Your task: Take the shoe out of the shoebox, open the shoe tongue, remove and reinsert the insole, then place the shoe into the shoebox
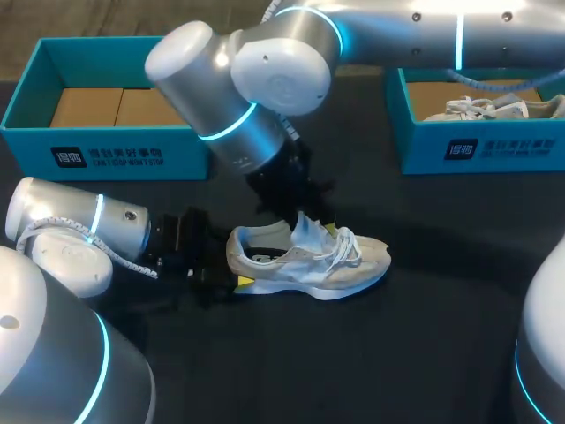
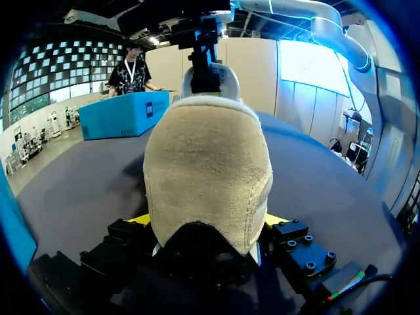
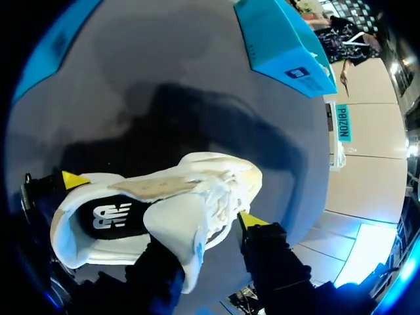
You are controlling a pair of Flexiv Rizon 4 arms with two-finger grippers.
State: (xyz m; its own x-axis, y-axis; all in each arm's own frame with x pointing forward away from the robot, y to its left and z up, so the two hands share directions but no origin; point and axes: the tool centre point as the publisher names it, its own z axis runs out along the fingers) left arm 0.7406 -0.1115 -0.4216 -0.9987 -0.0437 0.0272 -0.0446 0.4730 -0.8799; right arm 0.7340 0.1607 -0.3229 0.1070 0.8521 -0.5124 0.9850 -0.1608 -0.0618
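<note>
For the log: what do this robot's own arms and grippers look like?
The left arm and the right arm are smooth silver-grey tubes with rounded joint housings and glowing cyan rings. A white cable loops round the left arm's wrist. The left gripper is black and blocky, with bolt heads and bright yellow tips. The right gripper has a black body too.

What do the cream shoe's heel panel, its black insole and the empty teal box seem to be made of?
Heel panel of the cream low-top shoe: likely suede, matte with a fuzzy nap. Black insole: probably fabric-faced foam, smooth and dull; uncertain. Empty teal shoebox: cardboard, matte printed outside, raw brown inside.
</note>
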